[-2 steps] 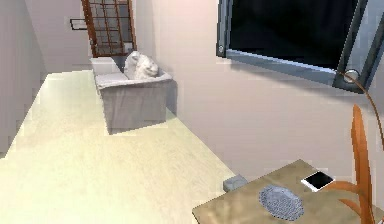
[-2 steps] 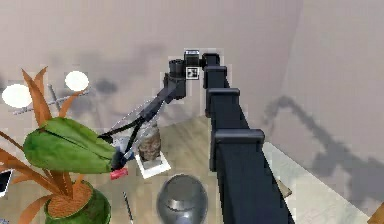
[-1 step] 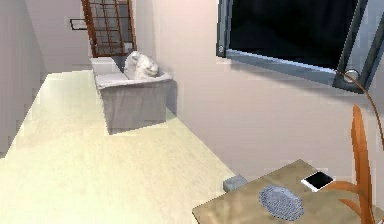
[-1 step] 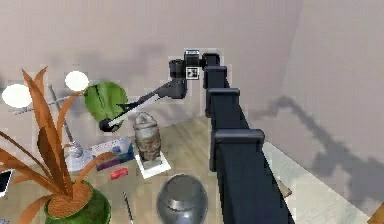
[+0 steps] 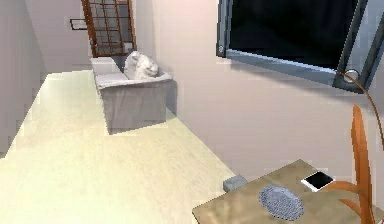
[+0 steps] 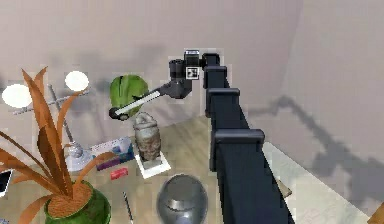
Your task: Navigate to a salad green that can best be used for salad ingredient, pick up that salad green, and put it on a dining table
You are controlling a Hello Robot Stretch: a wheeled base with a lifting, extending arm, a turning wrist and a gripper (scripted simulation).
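A round green leafy head, the salad green (image 6: 126,90), hangs at the far end of my gripper (image 6: 122,113), clear of every surface, so the gripper holds it. The dark arm (image 6: 232,120) rises from the bottom edge, with white marked squares at its end. Below the green lies a wooden dining table (image 6: 190,138). A corner of that table (image 5: 240,206) shows at the forward view's bottom right.
On the table stand a brownish jar (image 6: 148,138) on a white base, a grey bowl (image 6: 183,200), a potted plant (image 6: 72,206) with orange leaves, papers and a white-globed lamp (image 6: 77,80). Ahead are a phone (image 5: 318,181), a grey disc (image 5: 281,202), a grey sofa (image 5: 130,88), a dark window (image 5: 290,35) and a door (image 5: 108,25).
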